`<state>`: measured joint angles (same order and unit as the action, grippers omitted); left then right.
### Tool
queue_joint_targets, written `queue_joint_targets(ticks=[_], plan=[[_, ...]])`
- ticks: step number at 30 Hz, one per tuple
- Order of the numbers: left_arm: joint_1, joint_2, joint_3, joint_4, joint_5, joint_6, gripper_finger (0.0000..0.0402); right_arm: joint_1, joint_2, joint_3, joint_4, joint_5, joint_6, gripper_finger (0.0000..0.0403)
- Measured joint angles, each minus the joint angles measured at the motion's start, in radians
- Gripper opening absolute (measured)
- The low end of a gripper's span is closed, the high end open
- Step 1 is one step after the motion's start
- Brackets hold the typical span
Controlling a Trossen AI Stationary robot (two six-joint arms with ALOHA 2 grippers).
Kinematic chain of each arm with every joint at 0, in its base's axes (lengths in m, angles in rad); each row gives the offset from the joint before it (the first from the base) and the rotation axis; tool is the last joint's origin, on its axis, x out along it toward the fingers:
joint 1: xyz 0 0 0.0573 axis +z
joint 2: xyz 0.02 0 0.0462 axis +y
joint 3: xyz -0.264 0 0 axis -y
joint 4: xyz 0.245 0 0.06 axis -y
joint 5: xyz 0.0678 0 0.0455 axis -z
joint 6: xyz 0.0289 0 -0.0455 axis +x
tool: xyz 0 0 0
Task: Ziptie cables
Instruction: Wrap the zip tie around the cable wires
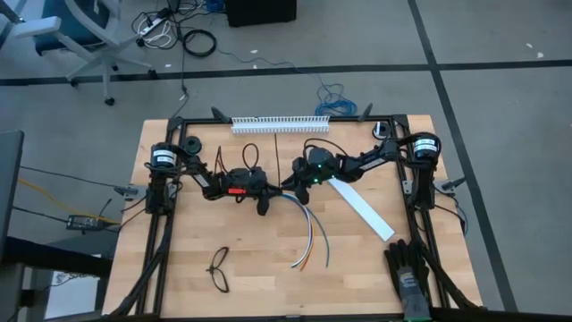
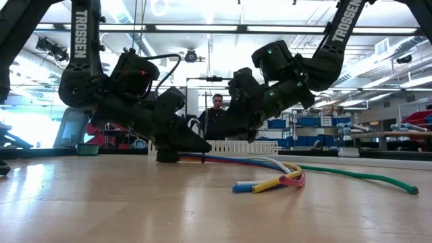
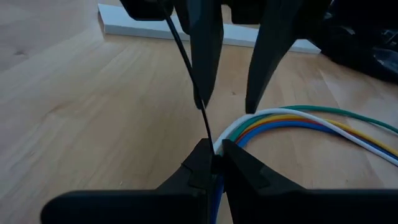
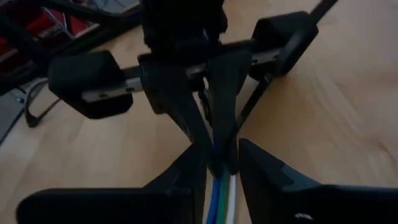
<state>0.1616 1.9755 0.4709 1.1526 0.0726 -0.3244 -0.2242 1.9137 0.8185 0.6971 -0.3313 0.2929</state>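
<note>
While both arms lean in over the middle of your worktop [image 1: 179, 268], the two grippers meet nose to nose. Your left gripper [image 3: 213, 163] has its jaws pressed shut on the cables [image 3: 292, 121], right at the end where the wires come together. From there the cables (white, yellow, green, blue and orange) fan out in a curve toward the front of the worktop, and their loose ends lie flat on the wood.

Your right gripper [image 3: 227, 102] points mostly sideways, to the left and slightly down, just beside that pinched end. Its jaws stand a little apart, with a clear gap between the two tips. The ziptie [image 3: 189, 68], a thin dark strip, runs up along one right finger [image 3: 202, 56] from the spot where the left jaws pinch. You cannot tell if the right jaws touch it.

Near the right arm lies a flat white strip [image 1: 362, 207]. A pair of black glasses [image 1: 219, 270] sits near the front edge, well apart from the cables.
</note>
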Motion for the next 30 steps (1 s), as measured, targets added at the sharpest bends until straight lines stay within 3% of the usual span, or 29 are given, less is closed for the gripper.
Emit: queue_joint_targets(ticks=[15,23,30], plan=[[0.001,0.0,0.047,-0.03,-0.004,0.0,0.0035,0.002,0.0,0.0,0.012,0.05,-0.033,0.0071],[0.001,0.0,0.053,-0.028,0.006,0.0,0.0035,0.001,0.0,0.0,-0.006,0.05,-0.084,0.0006],[0.002,0.0,0.053,-0.026,0.001,0.0,0.0035,0.004,0.0,0.0,0.008,0.14,-0.139,0.0001]])
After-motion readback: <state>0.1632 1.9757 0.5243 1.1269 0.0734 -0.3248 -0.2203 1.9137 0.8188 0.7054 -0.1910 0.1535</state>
